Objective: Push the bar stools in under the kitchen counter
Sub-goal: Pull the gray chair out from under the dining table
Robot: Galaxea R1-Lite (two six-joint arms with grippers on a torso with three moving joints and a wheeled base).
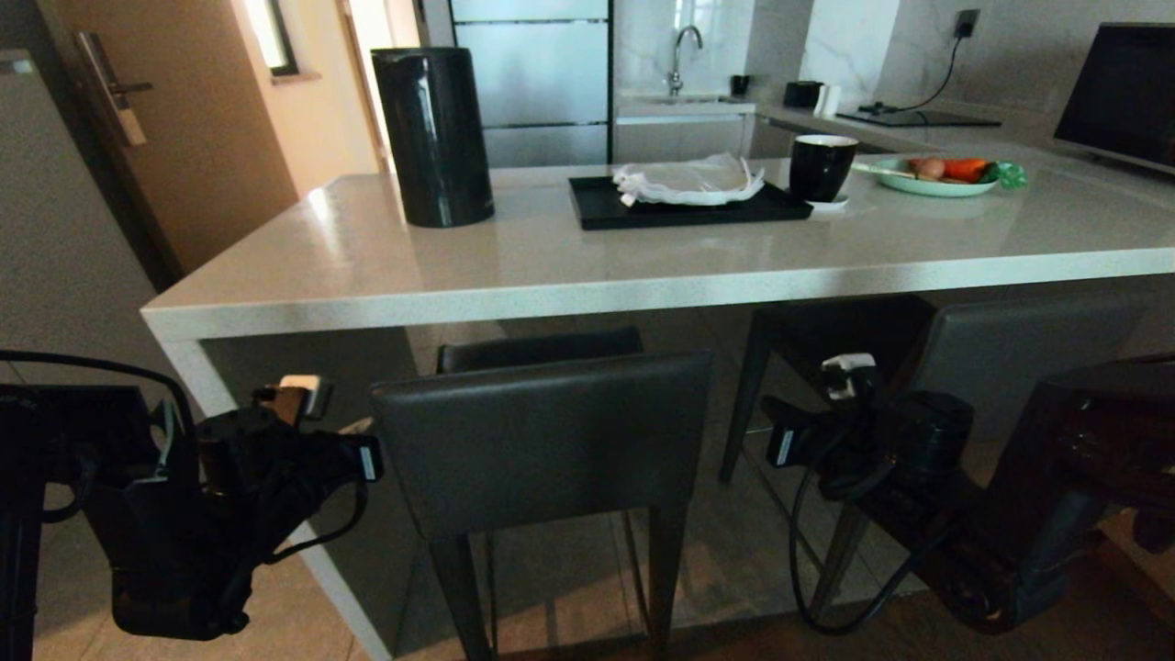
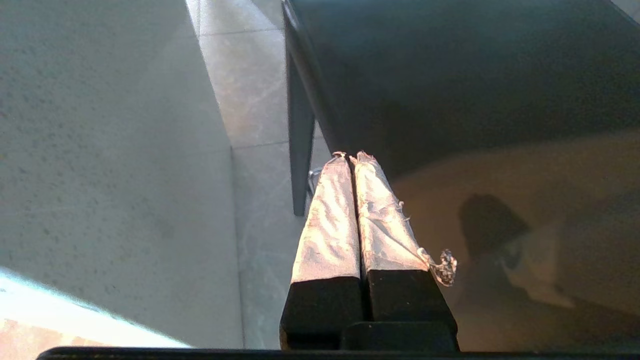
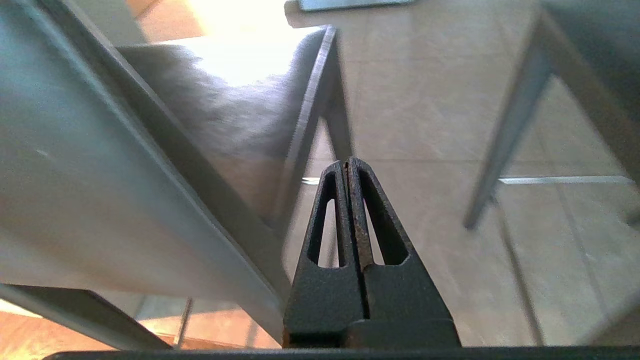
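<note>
My left gripper (image 2: 350,157) and right gripper (image 3: 346,162) (both pinched closed, empty) flank the near stool (image 1: 542,441); uneven pushing could twist it against the desk (image 1: 569,298).

Two bar stools (image 1: 542,441), one kitchen counter (image 1: 587,266), one tray (image 1: 688,207), possibly two mugs (image 1: 820,167).

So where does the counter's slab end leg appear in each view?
Head view: slab end leg at lower left, beside the left tool.
Left wrist view: the big speckled wall beside the tool.
Right wrist view: a small piece at the top left, beyond the near stool.
Shared landmark: the bar stool beside it.
</note>
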